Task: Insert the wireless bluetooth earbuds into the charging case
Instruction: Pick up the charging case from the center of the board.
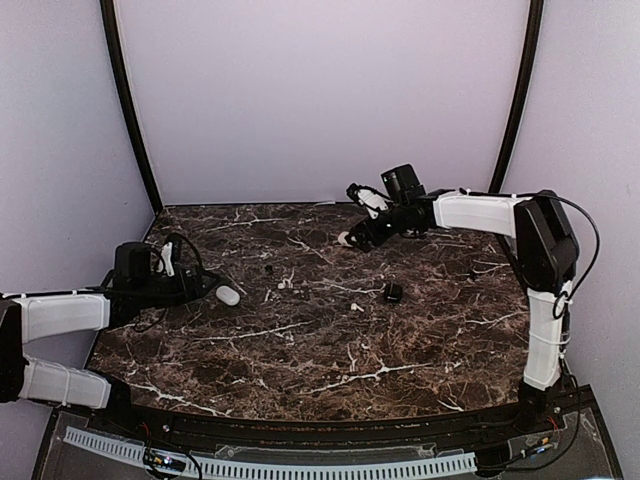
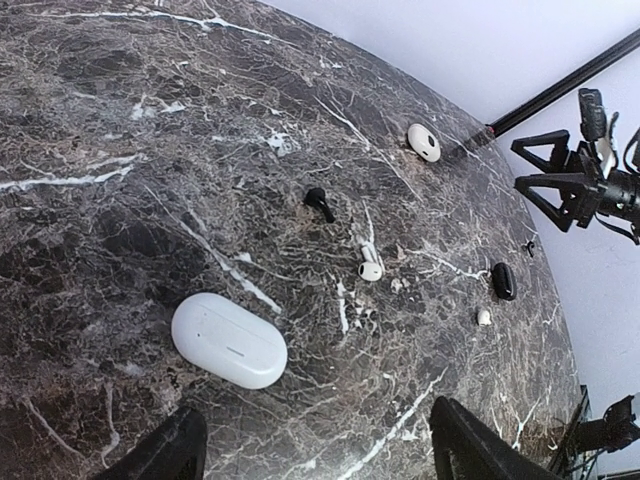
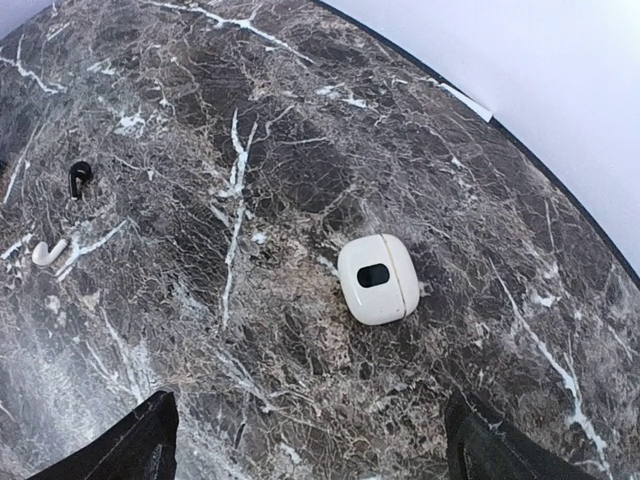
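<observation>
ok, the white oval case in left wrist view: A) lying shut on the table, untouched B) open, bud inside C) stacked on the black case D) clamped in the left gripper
A: the white oval case lies shut on the table, just ahead of the open left gripper, whose fingers touch nothing.

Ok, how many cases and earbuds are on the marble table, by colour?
Glossy white pebble-like cases: 2
Small white earbuds: 2
Small black earbud: 1
Black oval case: 1
Total: 6
One tiny black speck is too small to identify.
</observation>
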Controlling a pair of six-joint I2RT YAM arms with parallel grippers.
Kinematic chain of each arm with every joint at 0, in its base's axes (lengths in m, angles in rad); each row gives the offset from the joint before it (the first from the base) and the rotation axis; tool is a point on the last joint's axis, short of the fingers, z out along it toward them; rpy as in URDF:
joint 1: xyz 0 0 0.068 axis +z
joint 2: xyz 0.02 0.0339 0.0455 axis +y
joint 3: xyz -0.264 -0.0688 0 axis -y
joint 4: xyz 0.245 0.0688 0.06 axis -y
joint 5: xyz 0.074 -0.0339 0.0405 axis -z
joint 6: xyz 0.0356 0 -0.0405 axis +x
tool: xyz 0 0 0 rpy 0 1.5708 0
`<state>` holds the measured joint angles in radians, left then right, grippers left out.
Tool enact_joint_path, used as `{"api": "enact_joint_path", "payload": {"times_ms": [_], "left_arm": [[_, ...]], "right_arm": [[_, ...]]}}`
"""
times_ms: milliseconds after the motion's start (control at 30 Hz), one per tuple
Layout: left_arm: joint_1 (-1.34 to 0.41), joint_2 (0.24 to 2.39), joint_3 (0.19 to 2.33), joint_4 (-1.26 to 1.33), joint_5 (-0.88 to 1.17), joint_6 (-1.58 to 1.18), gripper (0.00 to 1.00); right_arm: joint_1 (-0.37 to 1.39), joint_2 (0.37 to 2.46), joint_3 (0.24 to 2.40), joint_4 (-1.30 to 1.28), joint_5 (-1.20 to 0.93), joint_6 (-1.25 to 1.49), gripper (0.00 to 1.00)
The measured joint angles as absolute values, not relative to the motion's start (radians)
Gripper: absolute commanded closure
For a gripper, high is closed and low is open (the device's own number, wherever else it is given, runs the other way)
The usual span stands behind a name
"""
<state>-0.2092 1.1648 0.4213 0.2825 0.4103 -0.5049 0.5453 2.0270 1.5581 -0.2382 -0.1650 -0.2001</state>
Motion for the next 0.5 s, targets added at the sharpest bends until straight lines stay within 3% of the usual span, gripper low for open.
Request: {"api": "enact_joint_path", "payload": {"times_ms": [500], "left_arm": [[-0.209,1.084,0.378,0.298,0.422,-0.507,0.21]], "right_arm": [[0.522,2.33,1.925,-0.423,-0.162,-0.34,0.08]]}}
